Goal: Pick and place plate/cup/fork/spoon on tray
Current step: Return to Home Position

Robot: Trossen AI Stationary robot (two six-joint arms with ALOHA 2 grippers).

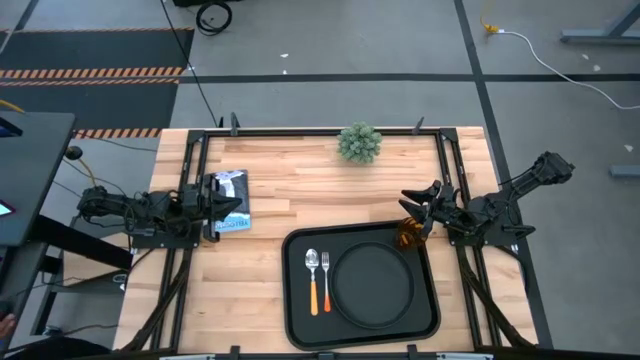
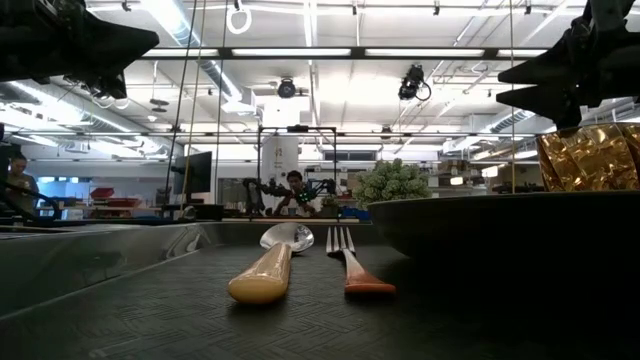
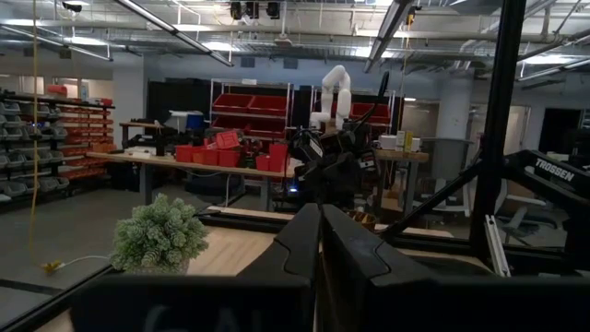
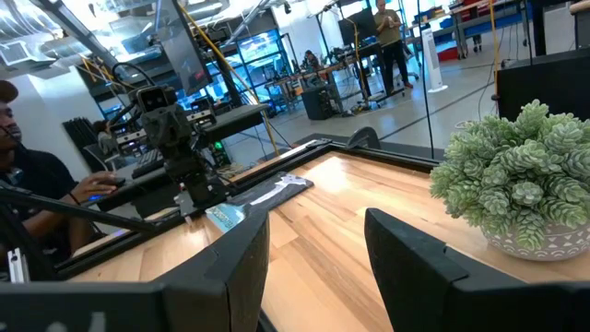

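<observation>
Right end effector (image 1: 421, 199) open above cup (image 1: 409, 236); frame reads "TROSSEN".

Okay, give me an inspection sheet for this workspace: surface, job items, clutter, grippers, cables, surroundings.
Surface: wooden table, bare in the middle.
Job's things: tray at the near edge holds the plate, spoon and fork; the cup stands at its far right corner.
Clutter: small plant at the far edge; blue packet on the left.
Grippers: right gripper open, just above the cup; left gripper shut, over the packet.
Cables: white cable on the floor.
Surroundings: seated person, workshop shelving.
</observation>
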